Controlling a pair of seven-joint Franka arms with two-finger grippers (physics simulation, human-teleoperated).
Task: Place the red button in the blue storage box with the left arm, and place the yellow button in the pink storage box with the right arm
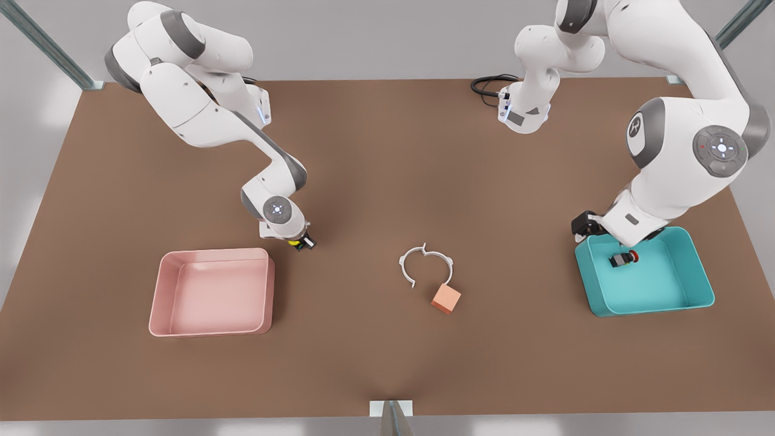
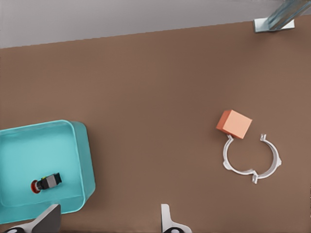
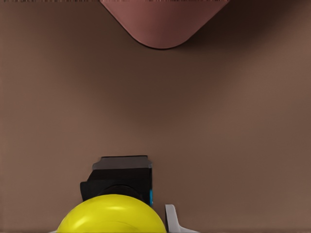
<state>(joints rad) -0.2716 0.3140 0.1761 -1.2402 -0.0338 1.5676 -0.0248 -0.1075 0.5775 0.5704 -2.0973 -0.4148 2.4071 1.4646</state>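
The red button [image 1: 625, 259] lies on its side inside the blue storage box [image 1: 696, 300], toward the box's 11 o'clock corner in the front view, free of any grip. Above that corner hangs the left gripper [image 2: 109, 221]; the left wrist view shows its two fingers [image 2: 46, 219] spread wide apart, holding nothing. The yellow button [image 1: 294, 243] is pinched by the right gripper [image 1: 301, 242], just off the 1 o'clock corner of the pink storage box [image 1: 209, 330] and outside it; the right wrist view has the yellow cap close up with the dark base beyond it and a rounded pink corner farther off. Whether the button touches the brown table [image 1: 387, 363] I cannot tell. Near mid-table lies a white open ring clip [image 1: 425, 264], with a salmon-orange cube [image 1: 445, 299] at its 5 o'clock, just beside its end
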